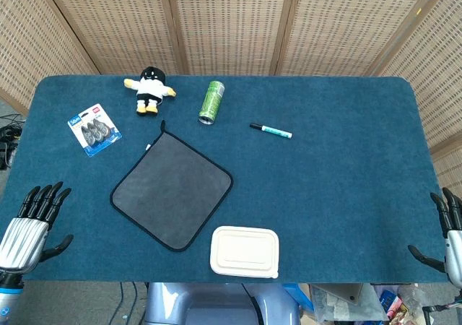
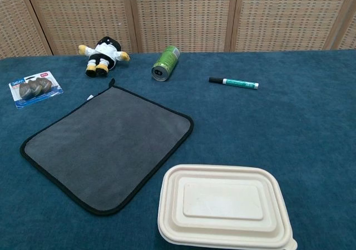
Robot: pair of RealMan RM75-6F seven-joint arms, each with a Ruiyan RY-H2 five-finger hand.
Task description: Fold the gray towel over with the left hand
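Note:
The gray towel with a black hem lies flat and unfolded on the blue table, turned like a diamond; the chest view shows the same gray towel spread out. My left hand hovers at the table's near-left corner, fingers spread, holding nothing, well to the left of the towel. At the near-right edge my right hand is only partly in frame, fingers apart and empty. Neither hand appears in the chest view.
A cream lidded food container sits just right of the towel's near corner. Behind the towel lie a green can on its side, a plush penguin, a blister pack and a green marker.

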